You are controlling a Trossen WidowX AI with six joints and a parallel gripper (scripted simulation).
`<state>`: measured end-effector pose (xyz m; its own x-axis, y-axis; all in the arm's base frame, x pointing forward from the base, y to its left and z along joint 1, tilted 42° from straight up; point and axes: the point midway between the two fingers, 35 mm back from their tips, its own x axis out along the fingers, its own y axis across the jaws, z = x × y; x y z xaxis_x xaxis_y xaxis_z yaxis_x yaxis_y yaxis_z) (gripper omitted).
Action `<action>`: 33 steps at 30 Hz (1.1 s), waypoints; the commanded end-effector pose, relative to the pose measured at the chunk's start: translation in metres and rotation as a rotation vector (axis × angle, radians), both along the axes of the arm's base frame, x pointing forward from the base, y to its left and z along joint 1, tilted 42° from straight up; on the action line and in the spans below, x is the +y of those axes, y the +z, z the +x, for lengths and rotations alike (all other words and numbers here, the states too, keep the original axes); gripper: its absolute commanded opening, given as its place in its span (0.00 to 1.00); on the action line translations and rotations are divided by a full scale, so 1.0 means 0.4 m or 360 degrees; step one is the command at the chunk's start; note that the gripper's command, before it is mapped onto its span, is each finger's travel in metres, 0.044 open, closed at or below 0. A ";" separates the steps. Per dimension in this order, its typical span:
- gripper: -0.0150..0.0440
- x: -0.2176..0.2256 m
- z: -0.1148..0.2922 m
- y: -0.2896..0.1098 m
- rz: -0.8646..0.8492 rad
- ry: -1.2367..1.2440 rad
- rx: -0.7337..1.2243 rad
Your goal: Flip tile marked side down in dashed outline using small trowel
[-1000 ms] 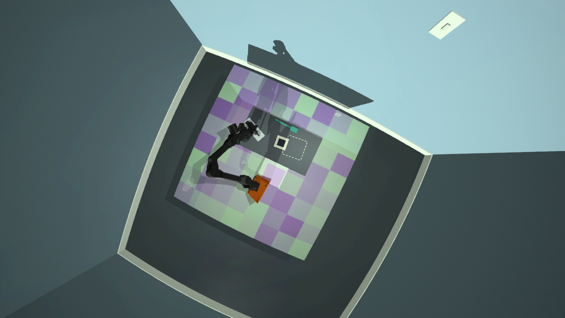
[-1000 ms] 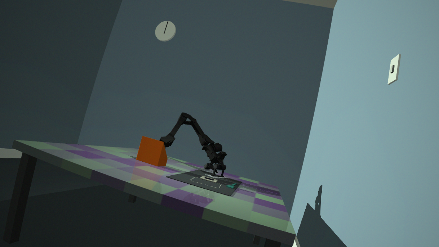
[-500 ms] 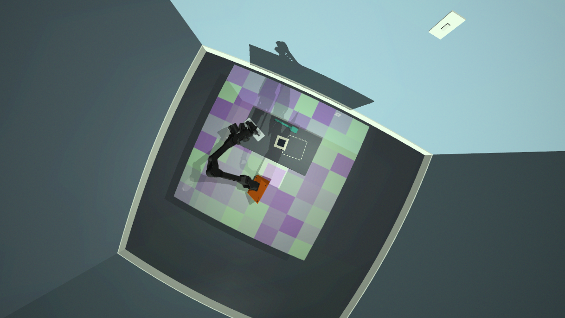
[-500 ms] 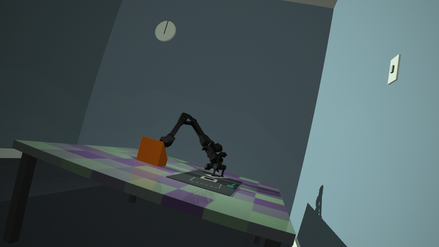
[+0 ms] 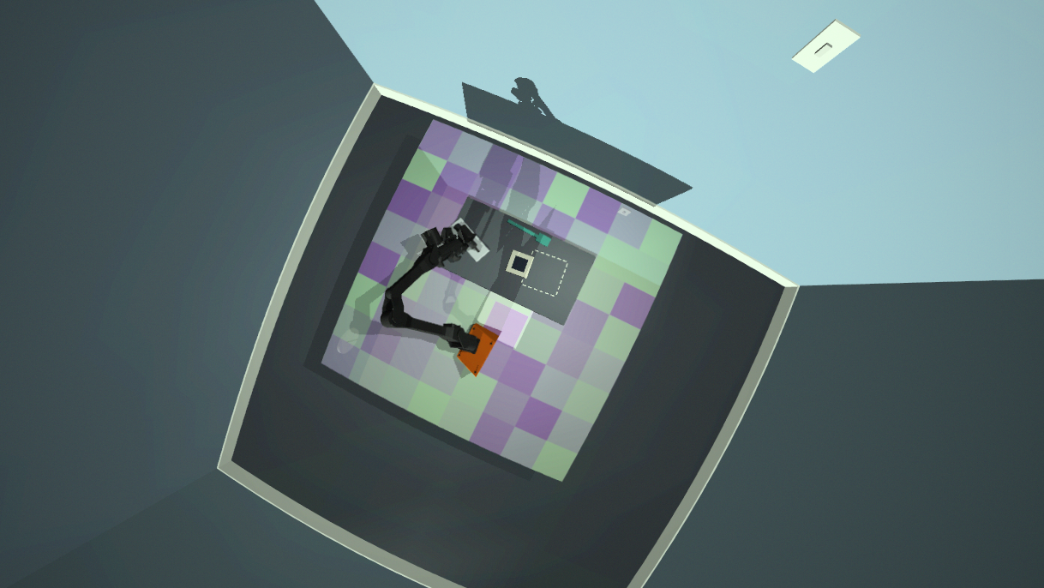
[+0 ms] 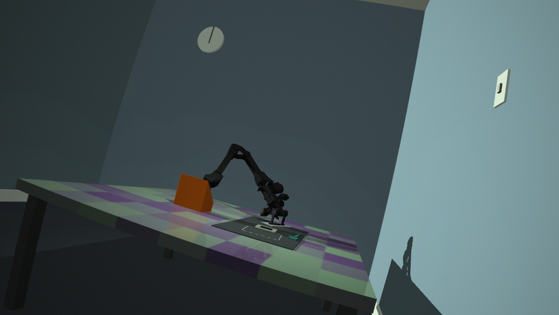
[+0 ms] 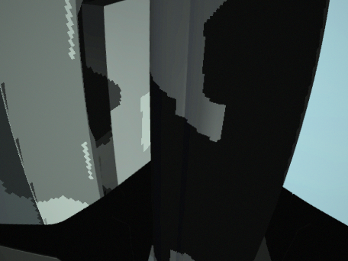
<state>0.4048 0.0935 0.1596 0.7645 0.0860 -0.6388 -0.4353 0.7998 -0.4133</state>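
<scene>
The trowel has a flat pale blade point(image 5: 479, 251) point(image 7: 46, 84) and a raised black bar handle point(image 7: 172, 49). It rests flat at the left end of the dark mat point(image 5: 580, 281). My gripper point(image 5: 471, 241) point(image 6: 278, 215) point(image 7: 198, 165) is shut on the trowel's handle, with a finger on each side of it; the fingertips are dark and hard to make out. The cream tile point(image 5: 519, 263) point(image 6: 265, 227) lies flat on the mat, its dark blue marked side up. It sits at the left edge of the dashed outline point(image 5: 561, 278), mostly outside it.
A teal flat-headed tool point(image 5: 543, 239) point(image 6: 294, 237) lies on the mat beyond the tile, near the mat's wall-side edge. An orange block point(image 5: 483, 351) point(image 6: 191, 193) stands at the arm's base, off the mat. The checkered table's edge point(image 6: 152, 233) runs along the near side in the exterior view.
</scene>
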 end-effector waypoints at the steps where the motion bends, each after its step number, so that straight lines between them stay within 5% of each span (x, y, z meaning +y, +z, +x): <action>1: 0.25 -0.046 -0.005 0.051 -0.0009 -0.0012 -0.0015; 11: 0.25 -0.097 -0.021 0.103 -0.0010 -0.0010 -0.0017; 33: 0.25 -0.235 -0.024 -0.074 0.0040 0.0474 -0.0467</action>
